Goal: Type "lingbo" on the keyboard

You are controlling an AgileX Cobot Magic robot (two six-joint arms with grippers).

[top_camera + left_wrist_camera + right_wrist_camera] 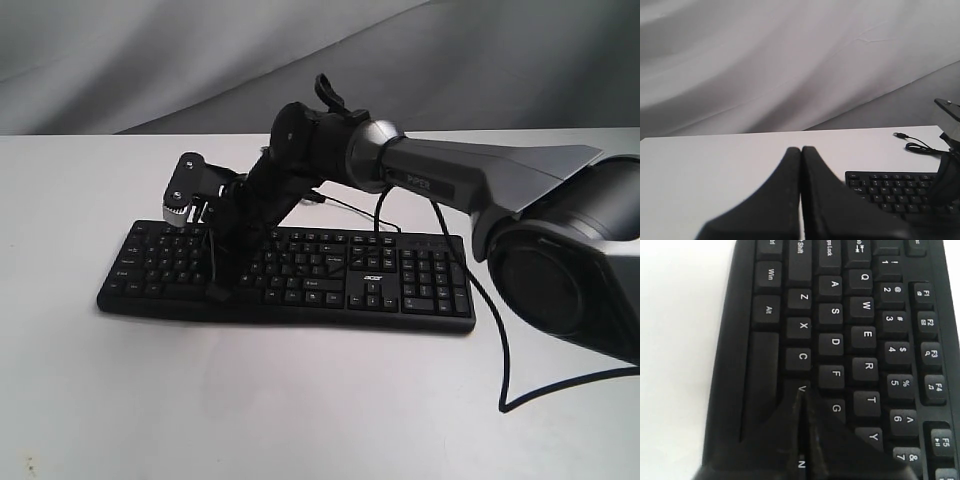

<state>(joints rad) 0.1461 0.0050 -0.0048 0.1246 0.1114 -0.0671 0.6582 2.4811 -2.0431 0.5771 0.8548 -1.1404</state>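
The black keyboard (400,290) lies across the white table (300,410), with its acer logo near the arrow keys. My right arm reaches over from the right, and its gripper (215,292) points down onto the keyboard's left half. In the right wrist view the right gripper (801,394) is shut and empty. Its tips rest just past the V key (801,388), and they cover the key between V and N (801,464). My left gripper (801,149) is shut and empty above bare table, left of the keyboard (890,192). It does not show in the exterior view.
The keyboard's thin black cable (503,345) lies on the table behind it. Its USB plug (900,135) lies loose on the table behind the keyboard. The right arm's grey body (560,250) hangs over the number pad end. Grey cloth (790,60) backs the table.
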